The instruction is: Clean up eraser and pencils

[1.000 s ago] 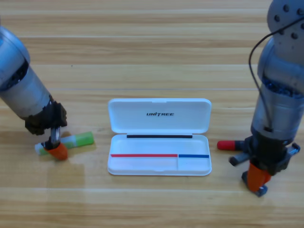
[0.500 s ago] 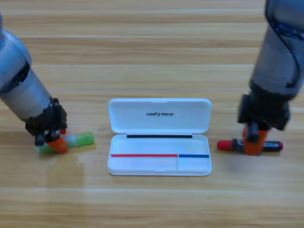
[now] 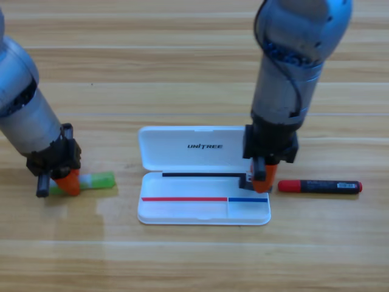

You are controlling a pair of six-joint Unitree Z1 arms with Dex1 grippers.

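High view: eraser small, black, at right gripper tips, over the right end of white case tray; looks pinched, grasp not certain. Red-black pencil flat on table, just right of case. Green pencil left of case, left gripper clamped on it.

The grey left arm is angled down from the table's left edge, its orange-jawed black left gripper lowered. The grey right arm descends mid-table, its matching right gripper pointed downward.
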